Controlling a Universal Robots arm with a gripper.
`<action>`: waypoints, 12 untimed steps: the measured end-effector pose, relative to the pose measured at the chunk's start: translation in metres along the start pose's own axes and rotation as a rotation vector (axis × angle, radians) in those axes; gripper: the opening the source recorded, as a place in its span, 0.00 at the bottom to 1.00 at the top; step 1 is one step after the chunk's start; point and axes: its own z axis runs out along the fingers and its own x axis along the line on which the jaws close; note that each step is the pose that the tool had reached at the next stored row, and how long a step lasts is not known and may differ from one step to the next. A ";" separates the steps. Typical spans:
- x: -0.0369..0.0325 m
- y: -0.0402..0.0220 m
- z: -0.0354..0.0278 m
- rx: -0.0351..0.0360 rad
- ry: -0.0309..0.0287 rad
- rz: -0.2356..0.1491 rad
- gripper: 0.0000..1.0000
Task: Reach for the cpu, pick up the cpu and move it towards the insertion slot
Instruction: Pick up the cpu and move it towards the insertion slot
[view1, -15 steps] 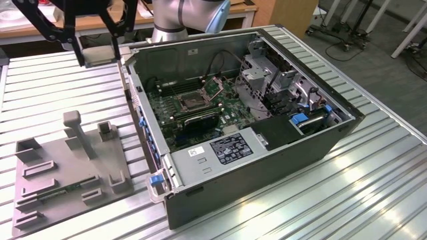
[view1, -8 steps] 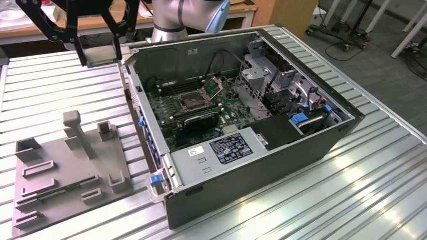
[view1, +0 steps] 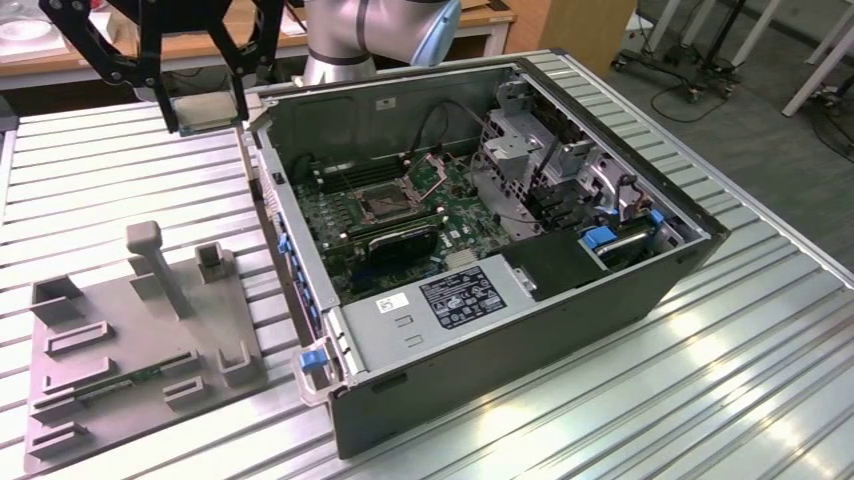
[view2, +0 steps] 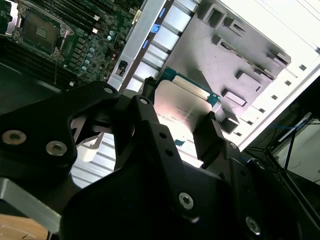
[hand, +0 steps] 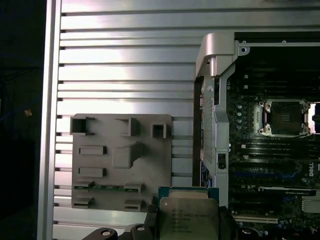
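The cpu (view1: 208, 110), a flat square chip with a silvery top, hangs in the air above the slatted table, just off the far left corner of the open computer case. My gripper (view1: 204, 118) is shut on it, one black finger on each side. In both wrist views the cpu (view2: 182, 107) (hand: 187, 215) sits between the black fingers (view2: 150, 115). The insertion slot (view1: 380, 200) is the square dark socket with a metal frame on the green motherboard inside the case, apart from the cpu. The same insertion slot (hand: 284, 117) (view2: 40, 32) appears in both wrist views.
A grey plastic fixture plate (view1: 120, 340) with upright posts and recesses lies on the table at the exterior view's left, holding a narrow green board strip (view1: 127, 383). The computer case (view1: 534, 330) lies open on its side, its raised wall (view1: 274, 200) between gripper and motherboard.
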 end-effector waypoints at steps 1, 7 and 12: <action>0.0000 0.0000 0.0000 0.0000 0.0001 0.000 0.55; -0.0006 0.0000 0.0000 0.0001 0.0001 0.000 0.55; -0.0023 0.0000 0.0000 0.0002 0.0002 0.000 0.55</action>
